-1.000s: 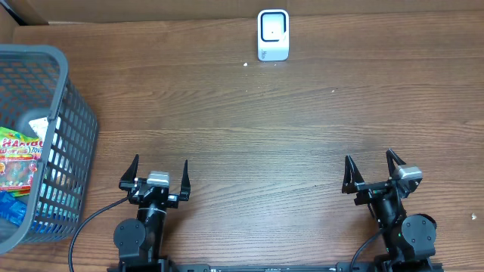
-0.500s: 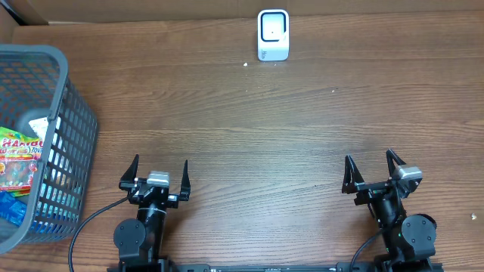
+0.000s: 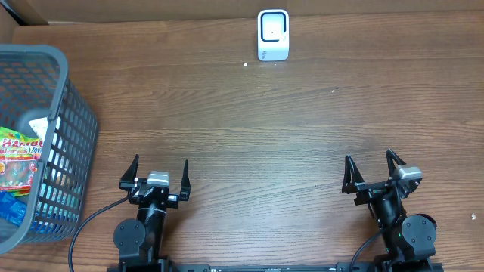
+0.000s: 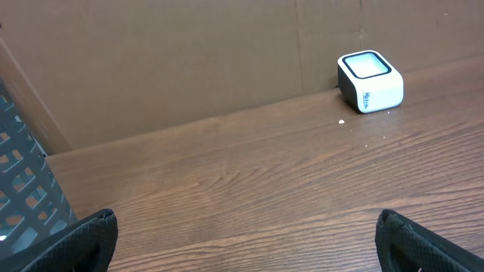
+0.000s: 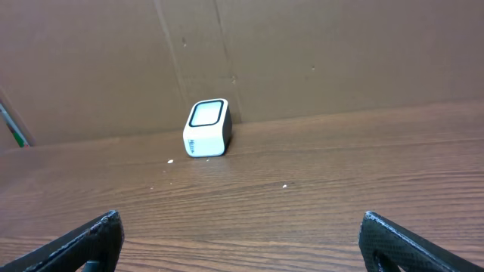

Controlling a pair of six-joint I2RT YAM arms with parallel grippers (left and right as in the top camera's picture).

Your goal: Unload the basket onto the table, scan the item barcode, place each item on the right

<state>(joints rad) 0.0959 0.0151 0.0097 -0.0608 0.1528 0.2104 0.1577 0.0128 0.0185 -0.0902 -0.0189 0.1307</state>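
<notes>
Nearest, at seven and five o'clock, the left gripper (image 3: 159,171) and right gripper (image 3: 372,170) sit parked with jaws wide and empty. At nine o'clock, the grey basket (image 3: 76,143) holds the Haribo bag (image 3: 17,162), probably the first pick. Farthest, at twelve, the white barcode scanner (image 3: 273,35) turns its window upward for reading.

Even bright light, faint soft shadows, dull sheen on the table (image 3: 242,113), all views sharp
</notes>
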